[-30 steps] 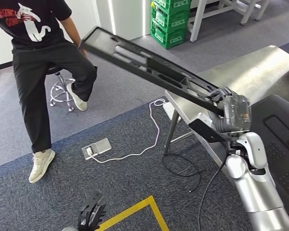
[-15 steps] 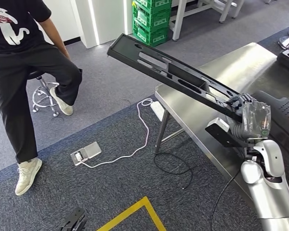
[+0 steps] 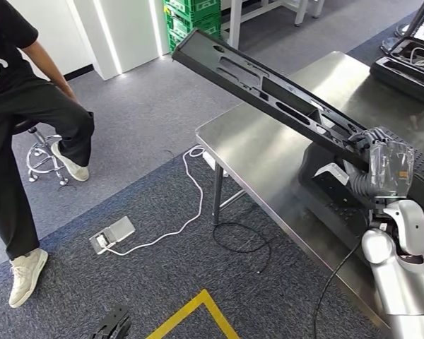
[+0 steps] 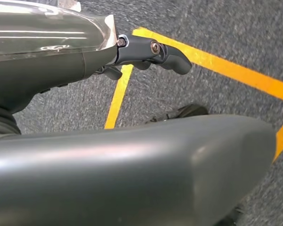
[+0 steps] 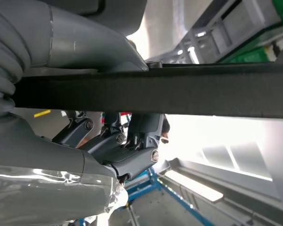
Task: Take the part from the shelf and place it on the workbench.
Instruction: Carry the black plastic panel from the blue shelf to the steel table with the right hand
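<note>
The part (image 3: 263,88) is a long black flat frame with cut-outs, held slanting up and away to the left. My right hand (image 3: 383,159) grips its near end above the steel workbench (image 3: 252,162). The right wrist view shows the part (image 5: 190,96) as a dark bar clamped between the thumb and the darker fingers (image 5: 133,141). My left hand (image 3: 111,326) hangs low over the carpet at the bottom edge, holding nothing. In the left wrist view its thick thumb (image 4: 97,160) and a dark finger (image 4: 158,52) stand apart above a yellow floor line.
A person (image 3: 18,120) sits on a stool (image 3: 42,152) at the left. A floor socket (image 3: 112,234) and white cable (image 3: 189,205) lie on the carpet, near yellow tape (image 3: 199,311). Other black parts (image 3: 402,67) lie on the bench; one (image 3: 332,191) lies below my right hand.
The whole picture has shifted left, so the camera has turned right toward the workbench. The part stays in my right hand and now reaches over the bench top.
</note>
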{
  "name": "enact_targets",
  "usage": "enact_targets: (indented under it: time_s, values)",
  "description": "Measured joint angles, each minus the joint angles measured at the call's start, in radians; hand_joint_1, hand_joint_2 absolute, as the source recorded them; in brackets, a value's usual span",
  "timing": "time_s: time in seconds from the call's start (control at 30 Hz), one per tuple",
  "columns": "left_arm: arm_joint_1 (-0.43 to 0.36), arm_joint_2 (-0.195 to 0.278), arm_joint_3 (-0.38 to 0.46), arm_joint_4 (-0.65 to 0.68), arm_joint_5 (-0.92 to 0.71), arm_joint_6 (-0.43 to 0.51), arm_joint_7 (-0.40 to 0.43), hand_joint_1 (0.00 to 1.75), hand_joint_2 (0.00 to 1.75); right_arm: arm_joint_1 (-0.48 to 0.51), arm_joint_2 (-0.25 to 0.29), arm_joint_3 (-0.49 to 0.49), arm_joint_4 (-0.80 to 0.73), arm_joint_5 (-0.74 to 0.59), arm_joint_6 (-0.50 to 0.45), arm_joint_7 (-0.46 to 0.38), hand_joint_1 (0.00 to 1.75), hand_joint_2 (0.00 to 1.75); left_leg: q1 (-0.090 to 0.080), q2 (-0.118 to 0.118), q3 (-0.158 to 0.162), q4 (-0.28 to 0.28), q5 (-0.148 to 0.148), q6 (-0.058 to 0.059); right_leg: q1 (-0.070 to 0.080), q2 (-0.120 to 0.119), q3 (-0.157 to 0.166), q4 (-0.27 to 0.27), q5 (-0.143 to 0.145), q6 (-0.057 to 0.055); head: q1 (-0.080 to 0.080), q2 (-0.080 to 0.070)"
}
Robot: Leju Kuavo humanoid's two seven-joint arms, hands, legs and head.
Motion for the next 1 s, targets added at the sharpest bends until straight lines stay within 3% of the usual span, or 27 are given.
enact_targets:
  time_s: [0.07,0.1,0.13,0.2,0.27,0.3,0.37,0.43,0.47,0.53,0.6,0.63,0.67,0.7,0.77,0.83,0.9,0.97,1.0]
  values:
    - [0.003,0.0,0.0,0.0,-0.001,0.0,0.001,0.0,0.0,0.002,0.002,0.0,0.0,0.0,0.001,0.0,1.75,1.75,-0.002,-0.009,-0.066,0.13,-0.046,0.001,0.002,0.014,0.0,0.003,-0.002,-0.004,-0.001,0.0]
    - [0.005,0.0,0.0,0.0,-0.001,0.0,0.001,0.0,0.0,0.003,0.002,-0.001,0.0,0.001,0.001,0.0,1.75,1.75,-0.003,-0.011,-0.084,0.156,-0.044,0.002,0.003,0.022,0.0,0.005,-0.003,-0.005,-0.001,0.0]
    - [0.006,0.0,0.0,0.0,-0.002,0.0,0.002,0.0,0.0,0.004,0.002,-0.001,0.0,0.004,0.0,-0.001,1.75,1.75,-0.003,-0.012,-0.082,0.142,-0.023,0.003,0.004,0.031,0.0,0.007,-0.005,-0.005,-0.001,0.0]
    - [0.006,0.002,0.0,0.0,-0.004,0.0,0.003,0.0,0.0,0.003,0.002,-0.002,0.0,0.013,-0.004,-0.001,1.75,1.75,-0.003,-0.025,-0.035,0.023,0.049,0.009,0.003,0.048,0.0,0.015,-0.011,-0.001,-0.001,0.0]
    - [0.006,0.003,0.0,0.0,-0.008,0.0,0.006,0.0,0.0,-0.001,0.002,-0.007,-0.002,0.027,-0.012,0.001,1.75,1.75,-0.002,-0.048,0.008,-0.079,0.088,0.014,0.003,0.063,-0.007,0.027,-0.017,0.008,-0.001,0.0]
    - [0.006,0.004,0.0,0.0,-0.01,0.0,0.008,0.0,0.0,-0.003,0.001,-0.01,-0.003,0.034,-0.017,0.003,1.75,1.75,-0.003,-0.057,0.016,-0.098,0.09,0.016,0.002,0.069,-0.012,0.03,-0.017,0.013,-0.002,0.0]
    - [0.006,0.003,-0.001,0.0,-0.011,0.0,0.01,0.0,0.0,-0.007,-0.001,-0.018,-0.006,0.046,-0.023,0.007,1.75,1.75,-0.006,-0.052,0.017,-0.101,0.089,0.021,-0.001,0.079,-0.016,0.029,-0.017,0.023,-0.002,0.0]
    - [0.003,0.004,-0.001,0.0,-0.012,0.001,0.01,0.0,0.0,-0.012,-0.005,-0.026,-0.01,0.066,-0.027,0.013,1.75,1.75,-0.003,-0.042,0.022,-0.108,0.092,0.031,-0.002,0.06,-0.022,0.047,-0.034,0.032,0.0,0.0]
    - [0.002,0.004,-0.001,0.0,-0.013,0.001,0.011,0.0,0.0,-0.017,-0.007,-0.03,-0.011,0.081,-0.029,0.018,1.75,1.75,-0.002,-0.036,0.024,-0.112,0.094,0.036,-0.001,0.044,-0.037,0.083,-0.057,0.036,0.001,0.0]
    - [0.002,0.004,-0.001,0.0,-0.017,0.0,0.011,0.0,0.0,-0.027,-0.008,-0.034,-0.012,0.116,-0.037,0.031,1.75,1.75,-0.002,-0.024,0.027,-0.114,0.093,0.041,-0.002,0.019,-0.093,0.206,-0.115,0.043,0.003,0.0]
    - [0.002,0.004,-0.001,0.0,-0.02,0.0,0.013,0.0,0.0,-0.032,-0.008,-0.038,-0.009,0.158,-0.044,0.047,1.75,1.75,-0.001,-0.011,0.029,-0.114,0.091,0.042,-0.005,0.014,-0.142,0.3,-0.138,0.049,0.003,0.0]
    - [0.002,0.003,-0.001,0.0,-0.022,0.0,0.013,0.0,0.0,-0.033,-0.009,-0.041,-0.006,0.186,-0.048,0.058,1.75,1.75,-0.001,-0.005,0.031,-0.114,0.089,0.041,-0.006,0.011,-0.141,0.294,-0.122,0.052,0.003,0.0]
    - [0.0,0.002,-0.001,0.0,-0.024,0.0,0.014,0.0,0.0,-0.035,-0.009,-0.044,-0.003,0.214,-0.05,0.07,1.75,1.75,0.0,0.0,0.035,-0.114,0.087,0.039,-0.007,0.006,-0.119,0.248,-0.09,0.054,0.003,0.0]
    - [-0.002,0.0,-0.001,0.0,-0.027,0.0,0.015,0.0,0.0,-0.038,-0.01,-0.047,0.0,0.24,-0.053,0.081,1.75,1.75,0.0,0.004,0.04,-0.115,0.084,0.037,-0.008,-0.004,-0.084,0.175,-0.052,0.053,0.003,0.0]
    - [-0.008,-0.006,-0.001,0.0,-0.031,0.001,0.018,0.0,0.0,-0.048,-0.011,-0.051,0.007,0.27,-0.056,0.096,1.75,1.75,-0.002,0.011,0.046,-0.116,0.08,0.029,0.001,-0.033,-0.026,0.054,-0.007,0.045,0.003,0.0]
    - [-0.011,-0.011,-0.001,0.0,-0.032,0.001,0.02,0.0,0.0,-0.056,-0.011,-0.053,0.014,0.279,-0.06,0.102,1.75,1.75,-0.005,0.022,0.049,-0.12,0.079,0.019,0.011,-0.042,-0.014,0.02,-0.006,0.032,0.002,0.0]
    - [-0.013,-0.014,-0.001,0.0,-0.032,0.001,0.021,0.0,0.0,-0.06,-0.013,-0.054,0.018,0.289,-0.062,0.106,1.75,1.75,-0.004,0.031,0.054,-0.124,0.076,0.008,0.01,-0.029,-0.013,0.012,-0.001,0.019,0.001,0.0]
    - [-0.015,-0.016,-0.001,0.0,-0.033,0.001,0.02,0.0,0.0,-0.066,-0.014,-0.054,0.023,0.312,-0.063,0.116,1.75,1.75,-0.004,0.018,0.04,-0.087,0.047,0.002,0.005,-0.018,-0.007,0.002,0.004,0.006,0.0,0.0]
    - [-0.015,-0.016,-0.001,0.0,-0.034,0.001,0.02,0.0,0.0,-0.069,-0.014,-0.054,0.027,0.325,-0.063,0.124,1.75,1.75,-0.004,0.006,0.015,-0.035,0.018,0.001,0.003,-0.012,-0.006,-0.001,0.006,0.001,-0.002,0.0]
